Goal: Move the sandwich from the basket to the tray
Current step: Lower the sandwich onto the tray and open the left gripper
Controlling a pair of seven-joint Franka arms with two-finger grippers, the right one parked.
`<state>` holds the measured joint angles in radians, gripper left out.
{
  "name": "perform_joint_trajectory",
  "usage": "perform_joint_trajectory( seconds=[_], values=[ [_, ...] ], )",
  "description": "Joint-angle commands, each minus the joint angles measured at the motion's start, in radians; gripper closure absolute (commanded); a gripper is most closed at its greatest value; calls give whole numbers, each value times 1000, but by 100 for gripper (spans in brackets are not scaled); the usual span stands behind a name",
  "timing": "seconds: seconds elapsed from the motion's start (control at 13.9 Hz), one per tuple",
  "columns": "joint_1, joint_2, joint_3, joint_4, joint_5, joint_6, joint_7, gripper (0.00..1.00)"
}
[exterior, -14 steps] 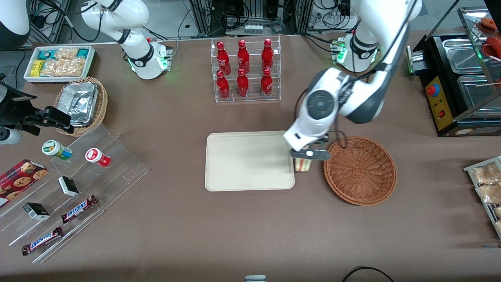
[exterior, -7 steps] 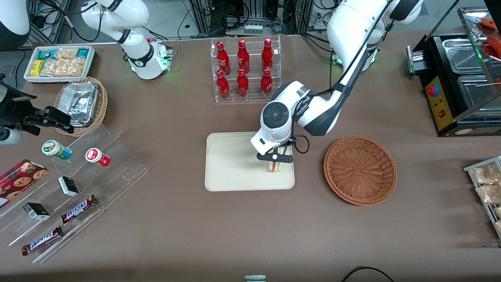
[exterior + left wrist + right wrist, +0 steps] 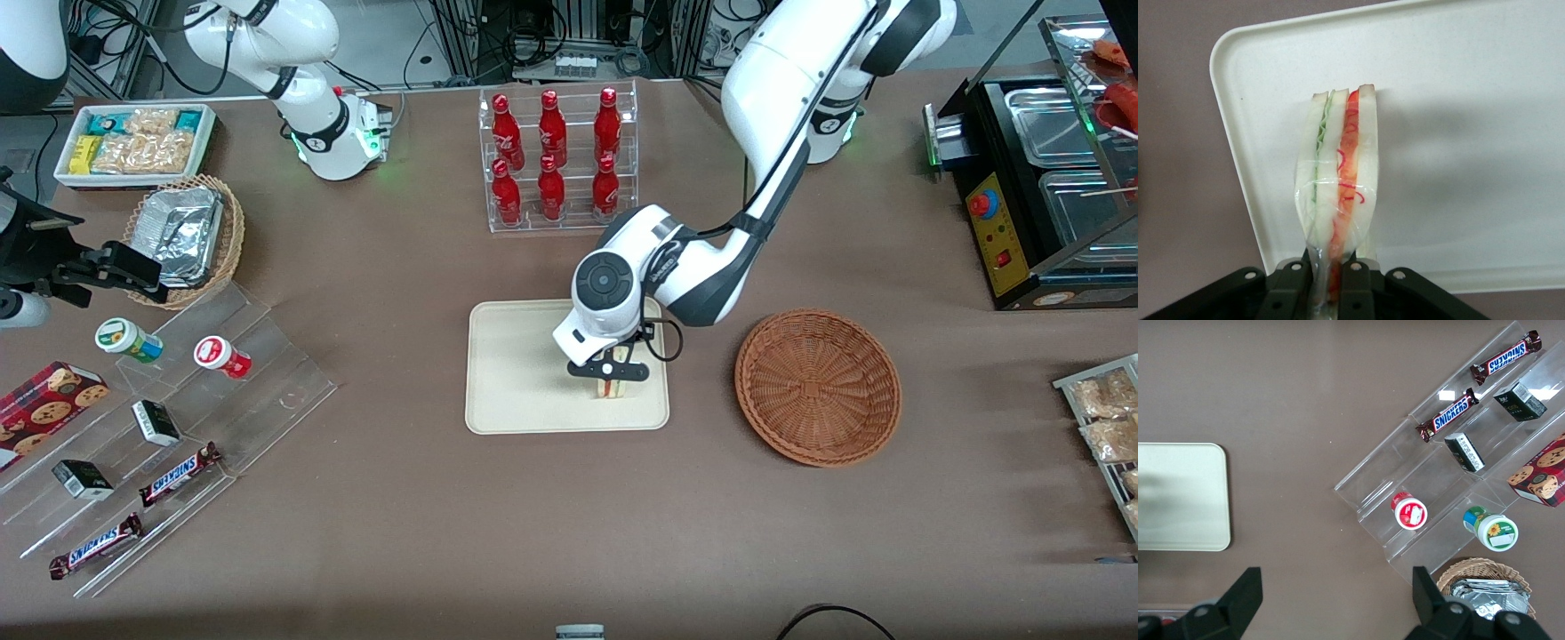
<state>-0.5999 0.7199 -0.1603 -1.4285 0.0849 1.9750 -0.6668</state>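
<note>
My left gripper (image 3: 610,372) hangs over the cream tray (image 3: 516,373), near the tray's edge that faces the basket, and it is shut on the sandwich (image 3: 610,388). The wrist view shows the sandwich (image 3: 1338,187) as a clear-wrapped white bread wedge with green and red-orange filling, pinched at its narrow end in the gripper (image 3: 1333,280). It hangs over the tray (image 3: 1471,147), near one of the tray's rounded corners. The reddish-brown wicker basket (image 3: 818,387) sits beside the tray toward the working arm's end, with nothing in it.
A clear rack of red bottles (image 3: 557,158) stands farther from the camera than the tray. A stepped acrylic display (image 3: 178,418) with candy bars, cups and boxes lies toward the parked arm's end, with a tan foil-filled basket (image 3: 187,236) near it. Snack packs (image 3: 1102,418) lie at the working arm's end.
The gripper has carried the sandwich from the gap between basket and tray to over the tray, moving away from the basket. It stays shut on the sandwich throughout.
</note>
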Motion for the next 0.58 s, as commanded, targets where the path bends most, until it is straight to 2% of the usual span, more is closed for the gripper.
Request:
perform_joint_trajectory(
  seconds=[0.0, 0.22, 0.36, 0.43, 0.5],
  values=[
    [-29, 56, 15, 53, 42, 31, -60, 100],
    [-38, 66, 15, 53, 49, 44, -74, 100],
    [-37, 66, 15, 59, 47, 45, -73, 31],
    [-37, 66, 15, 60, 47, 45, -74, 0],
    [-38, 64, 15, 62, 50, 41, -76, 0]
  ],
)
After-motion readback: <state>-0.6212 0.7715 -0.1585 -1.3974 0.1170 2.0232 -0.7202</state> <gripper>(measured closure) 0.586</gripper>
